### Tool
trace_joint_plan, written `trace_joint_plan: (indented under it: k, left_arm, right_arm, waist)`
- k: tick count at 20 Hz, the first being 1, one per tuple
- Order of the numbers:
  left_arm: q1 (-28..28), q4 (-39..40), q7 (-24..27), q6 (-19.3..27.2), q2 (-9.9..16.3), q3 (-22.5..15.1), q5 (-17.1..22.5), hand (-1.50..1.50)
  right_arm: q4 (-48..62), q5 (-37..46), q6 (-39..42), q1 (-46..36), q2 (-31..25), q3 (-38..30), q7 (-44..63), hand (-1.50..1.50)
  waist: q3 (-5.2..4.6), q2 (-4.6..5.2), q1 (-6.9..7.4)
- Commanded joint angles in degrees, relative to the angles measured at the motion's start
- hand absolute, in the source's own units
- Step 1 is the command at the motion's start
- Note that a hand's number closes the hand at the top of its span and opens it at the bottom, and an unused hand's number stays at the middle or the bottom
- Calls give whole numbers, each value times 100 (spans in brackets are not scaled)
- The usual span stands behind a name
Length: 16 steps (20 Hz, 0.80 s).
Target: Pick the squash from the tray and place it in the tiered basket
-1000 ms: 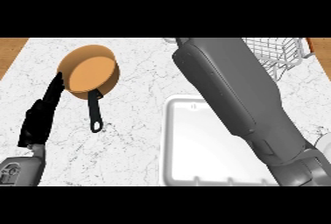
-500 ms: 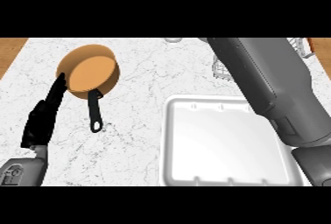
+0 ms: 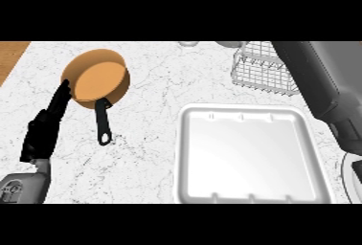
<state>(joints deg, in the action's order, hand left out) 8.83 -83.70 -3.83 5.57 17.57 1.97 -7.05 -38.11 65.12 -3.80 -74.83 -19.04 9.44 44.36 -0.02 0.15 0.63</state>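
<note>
A: Left to right, what do you see?

B: Your left hand (image 3: 44,131) rests straight-fingered at lower left beside the pan (image 3: 97,81). The tray (image 3: 249,191) holds no visible squash.

A: And the right hand?

B: Out of frame, fingers unknowable; the squash is hidden too. Lower gently over the tiered basket (image 3: 263,71), upper right.

No text, label, brand, number or sign can be read anywhere on the marble counter (image 3: 163,91): the white tray (image 3: 251,158), the orange frying pan (image 3: 96,76) and the wire tiered basket (image 3: 265,69) all carry no legible markings.
</note>
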Motion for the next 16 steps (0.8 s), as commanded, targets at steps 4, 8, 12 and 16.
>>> trace_joint_plan:
  k: [4, 8, 12, 16]
  left_arm:
    - [27, 415, 350, 178, -251, -83, -259, 0]
    - [103, 103, -57, 135, -273, -131, -290, 0]
    - [-176, -89, 80, 27, -135, -15, -205, 0]
    - [73, -82, -203, -80, -161, -59, -206, 0]
  right_arm:
    - [274, -484, 14, 184, -336, -571, -1042, 150]
    - [100, -640, -46, 611, -93, -706, -1067, 150]
    - [421, -1266, 30, 724, -315, -1382, -1298, 150]
    - [852, -1304, -379, 818, -1, -1555, -1129, -150]
  waist:
    - [0, 14, -15]
    - [2, -9, -28]
    - [7, -6, 18]
    - [4, 25, 58]
